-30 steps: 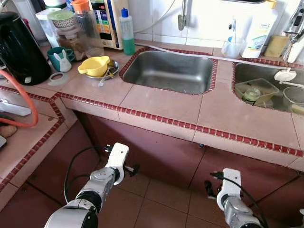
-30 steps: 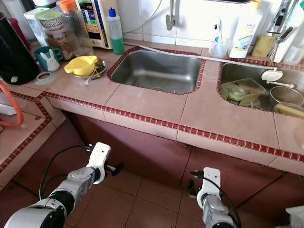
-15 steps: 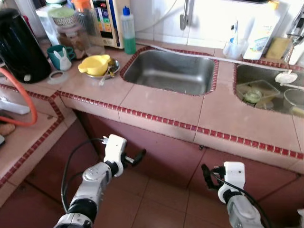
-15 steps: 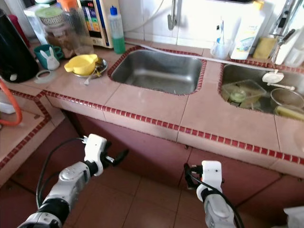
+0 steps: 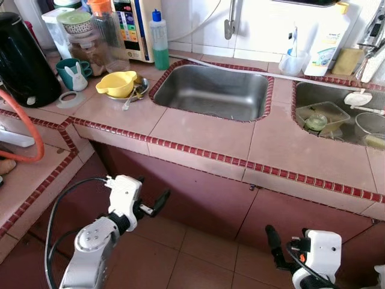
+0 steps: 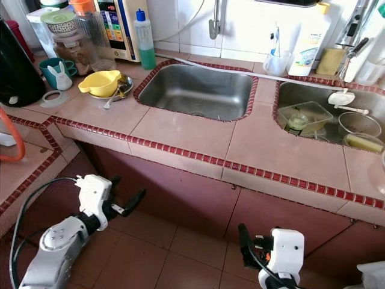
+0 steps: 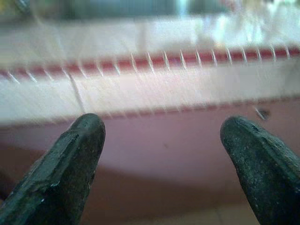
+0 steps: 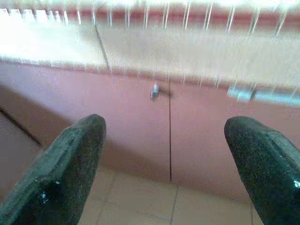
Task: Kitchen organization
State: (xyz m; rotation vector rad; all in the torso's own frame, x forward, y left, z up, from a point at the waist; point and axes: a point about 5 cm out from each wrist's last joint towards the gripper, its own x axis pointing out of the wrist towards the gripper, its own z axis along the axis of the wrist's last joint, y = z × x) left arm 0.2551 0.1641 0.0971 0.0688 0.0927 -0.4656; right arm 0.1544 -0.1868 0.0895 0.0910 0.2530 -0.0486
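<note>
A tiled counter with a red-trimmed edge runs across in front of me. On its left end lie a yellow bowl on a plate, a teal mug with a white rabbit figure, a green soap bottle and a black kettle. My left gripper hangs open and holds nothing, in front of the cupboard below the counter. My right gripper is open too, at about counter-top height; its wrist view faces the cupboard door seam and a small knob.
The left steel sink holds nothing. The right sink holds a clear plastic container and other dishes. Jars and an appliance stand at the back left. An orange hose loops over the side counter. Red floor tiles lie below.
Both arms have risen and drawn back toward me. The left gripper has swung left, the right one is still near the bottom of the view. The counter's objects are unmoved.
</note>
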